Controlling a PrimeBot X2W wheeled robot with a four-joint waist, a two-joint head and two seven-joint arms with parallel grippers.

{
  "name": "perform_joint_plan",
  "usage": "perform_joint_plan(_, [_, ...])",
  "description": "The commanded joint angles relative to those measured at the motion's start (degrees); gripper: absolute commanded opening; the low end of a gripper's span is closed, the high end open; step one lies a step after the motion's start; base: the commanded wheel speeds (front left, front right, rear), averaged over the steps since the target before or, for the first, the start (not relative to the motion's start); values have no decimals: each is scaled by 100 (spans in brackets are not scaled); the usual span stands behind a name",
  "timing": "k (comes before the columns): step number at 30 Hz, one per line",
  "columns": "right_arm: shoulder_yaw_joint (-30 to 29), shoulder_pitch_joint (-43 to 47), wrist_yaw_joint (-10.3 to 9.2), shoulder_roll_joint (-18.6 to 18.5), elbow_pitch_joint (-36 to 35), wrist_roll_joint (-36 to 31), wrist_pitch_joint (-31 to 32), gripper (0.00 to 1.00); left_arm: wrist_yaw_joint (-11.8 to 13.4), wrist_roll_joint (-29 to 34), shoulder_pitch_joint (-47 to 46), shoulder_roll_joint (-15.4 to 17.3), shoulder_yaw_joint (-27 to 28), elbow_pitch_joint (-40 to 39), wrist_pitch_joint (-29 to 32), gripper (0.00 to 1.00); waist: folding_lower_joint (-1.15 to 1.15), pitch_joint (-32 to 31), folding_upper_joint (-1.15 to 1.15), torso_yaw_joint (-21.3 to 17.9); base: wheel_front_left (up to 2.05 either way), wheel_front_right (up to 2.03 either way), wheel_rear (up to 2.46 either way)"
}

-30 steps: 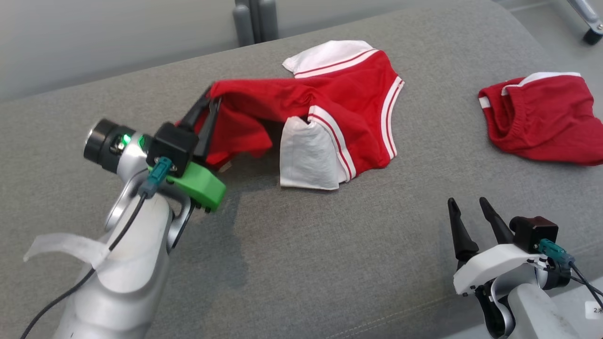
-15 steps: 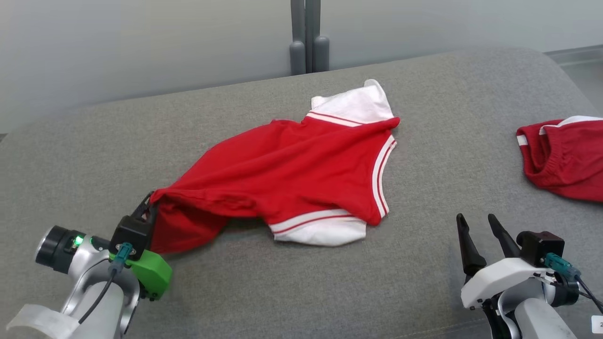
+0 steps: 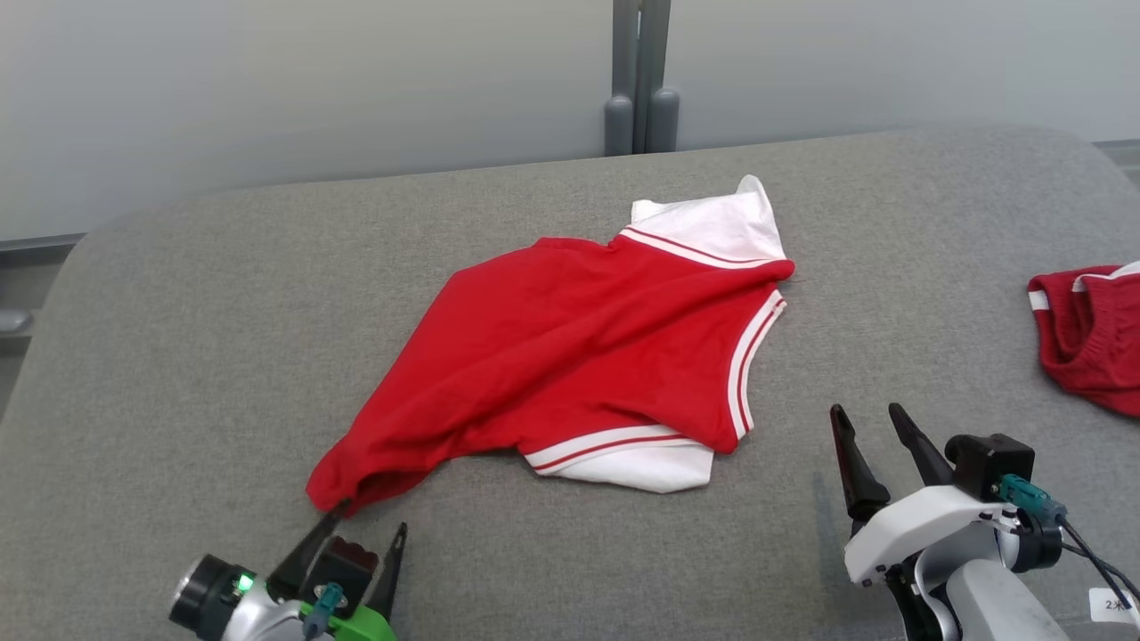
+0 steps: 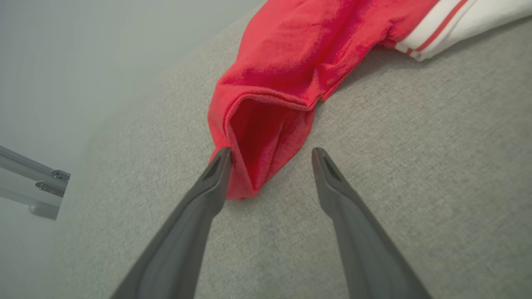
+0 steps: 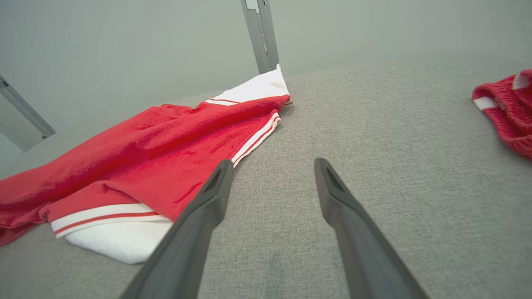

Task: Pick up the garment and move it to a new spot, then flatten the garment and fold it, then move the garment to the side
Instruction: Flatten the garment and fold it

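Beside the garment (image 3: 579,356), left fingers (image 3: 312,547) and right fingers (image 3: 853,467) gape; red bundle (image 3: 1091,347) farther right.

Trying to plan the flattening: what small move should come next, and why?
Probably ease the left gripper back off the shirt: its jaws stand open, one finger touches the bunched hem corner, and the shirt lies creased on the couch, not yet flat.
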Motion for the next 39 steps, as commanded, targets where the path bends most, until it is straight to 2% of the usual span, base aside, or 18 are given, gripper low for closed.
perform_joint_plan(1, [29, -119, -4, -47, 9, 26, -14, 100, 39, -93, 117, -99, 1, 6, 2, 100, 0, 43, 0, 117, 0, 0, 0])
perform_joint_plan(7, [243, -553, -5, -228, 264, 1, -14, 100, 108, -308, 345, -628, 4, -329, 2, 100, 0, 242, 0, 559, 0, 0, 0])
perform_joint_plan(13, [450, -1228, -4, -392, 916, -66, 11, 100, 71, -292, 132, -919, -11, -835, 2, 100, 0, 588, 0, 1003, 0, 0, 0])
perform_joint_plan(20, [383, -1991, -4, -615, 1760, -222, 82, 100, 13, -252, -83, -1104, -25, -1187, 2, 100, 0, 1023, 0, 1401, 0, 0, 0])
perform_joint_plan(22, [160, -2568, -4, -867, 2403, -518, 53, 100, -8, -266, -233, -1211, -47, -1348, 2, 100, 0, 1349, 0, 1654, 0, 0, 0])
perform_joint_plan(26, [-7, -2864, -4, -974, 2867, -769, 72, 100, -25, -325, -298, -1273, -61, -1433, 2, 100, 0, 1575, 0, 1809, 0, 0, 0])
perform_joint_plan(31, [10, -3192, -7, -1124, 3372, -1032, 428, 100, -37, -402, -360, -1305, -31, -1547, 2, 100, 0, 1877, 0, 1926, 0, 0, 0])
perform_joint_plan(32, [57, -3247, -6, -1162, 3419, -1070, 452, 37, -27, -421, -371, -1310, -13, -1585, 2, 100, 0, 1939, 0, 1946, 0, 0, 0])
perform_joint_plan(33, [99, -3299, -7, -1233, 3460, -1131, 481, 0, -27, -426, -378, -1314, -5, -1631, 2, 100, 0, 1993, 0, 1972, 0, 0, 0])
perform_joint_plan(35, [152, -3438, -10, -1434, 3528, -1206, 571, 0, -27, -449, -393, -1320, 15, -1718, 2, 100, 0, 2102, 0, 2027, 0, 0, 0])
perform_joint_plan(39, [72, -3892, -13, -2114, 3489, -1420, 502, 0, -22, -539, -420, -1329, -64, -1981, 2, 100, 0, 2258, 0, 2228, 0, 0, 0])
